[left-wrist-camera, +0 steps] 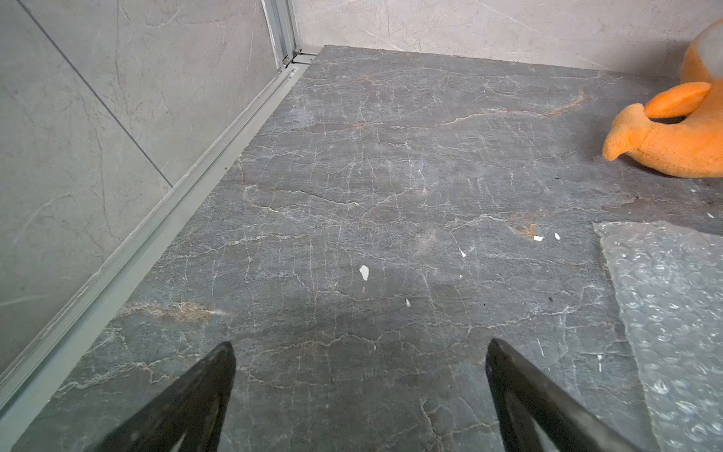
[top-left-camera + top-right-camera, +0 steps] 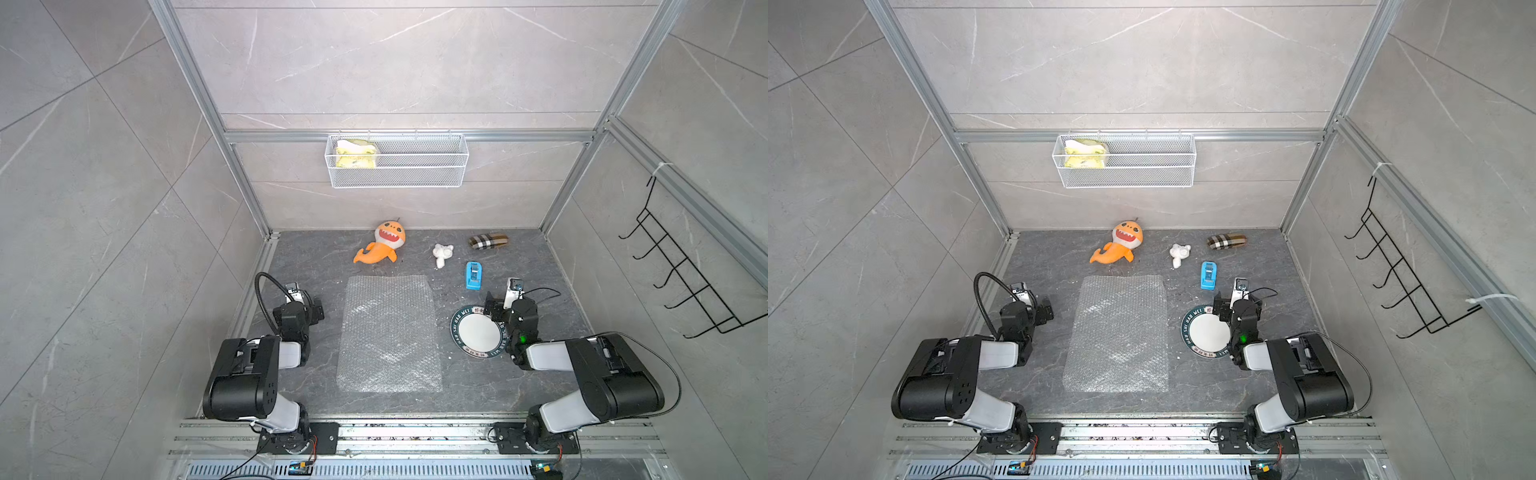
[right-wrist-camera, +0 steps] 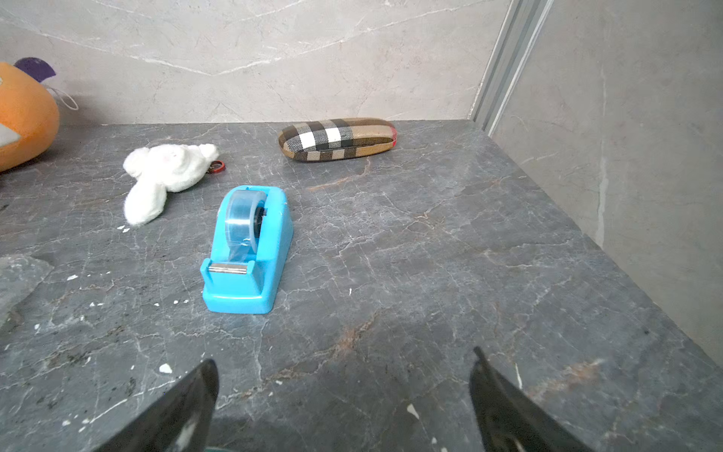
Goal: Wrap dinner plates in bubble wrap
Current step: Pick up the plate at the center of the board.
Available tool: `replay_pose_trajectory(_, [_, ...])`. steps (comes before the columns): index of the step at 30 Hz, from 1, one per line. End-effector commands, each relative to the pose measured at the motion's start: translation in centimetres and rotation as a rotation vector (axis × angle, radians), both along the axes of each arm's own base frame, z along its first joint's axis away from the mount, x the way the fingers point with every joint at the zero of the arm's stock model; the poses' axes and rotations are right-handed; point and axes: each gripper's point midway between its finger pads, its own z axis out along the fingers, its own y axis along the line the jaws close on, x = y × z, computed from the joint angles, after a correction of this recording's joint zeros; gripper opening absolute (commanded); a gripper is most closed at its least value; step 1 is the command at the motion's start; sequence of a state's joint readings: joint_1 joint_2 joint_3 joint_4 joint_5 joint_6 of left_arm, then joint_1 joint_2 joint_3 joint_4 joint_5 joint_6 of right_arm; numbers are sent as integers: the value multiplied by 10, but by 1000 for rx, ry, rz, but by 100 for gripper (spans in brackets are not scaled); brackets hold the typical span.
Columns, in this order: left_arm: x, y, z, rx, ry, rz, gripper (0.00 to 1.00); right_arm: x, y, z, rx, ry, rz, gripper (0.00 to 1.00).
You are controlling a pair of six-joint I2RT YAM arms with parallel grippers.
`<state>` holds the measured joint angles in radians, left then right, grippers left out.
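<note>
**Tiled bay, dark stone bench**

Walled in grey veined tile [image 2: 395, 62], framed in aluminium rail [image 2: 291, 136]. Floored with dark cracked-vein slab [image 2: 478, 386]. At centre, flat: bubble wrap [image 2: 388, 332]. Just right of it, apart: dinner plate [image 2: 478, 332]. Left gripper [image 1: 360, 343], right gripper [image 3: 343, 358]: spread wide, empty. Scattered white chips [image 1: 364, 272].

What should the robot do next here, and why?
Probably lower the right gripper to the dinner plate and grip its rim: the plate lies beside the flat bubble wrap, not on it, and the jaws stand open, empty.
</note>
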<state>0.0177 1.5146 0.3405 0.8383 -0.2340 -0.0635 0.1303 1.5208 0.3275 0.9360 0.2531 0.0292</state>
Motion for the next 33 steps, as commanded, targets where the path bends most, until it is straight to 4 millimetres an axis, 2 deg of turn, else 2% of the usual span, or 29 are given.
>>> replay_pose_trajectory(1, [5, 3, 15, 22, -52, 7, 100, 3, 2, 2, -2, -3, 8, 100])
replay_pose_trajectory(26, [5, 3, 15, 19, -49, 5, 100, 4, 4, 2, 15, 0, 20, 100])
replay_pose_trajectory(29, [6, 4, 25, 23, -65, 11, 100, 5, -5, 19, 52, 13, 7, 100])
replay_pose_trajectory(31, [8, 0, 36, 14, 1, -15, 100, 6, -10, 33, 89, 50, 12, 100])
replay_pose_trajectory(33, [14, -2, 58, 9, 39, -24, 100, 8, -15, 51, 172, 51, 43, 100])
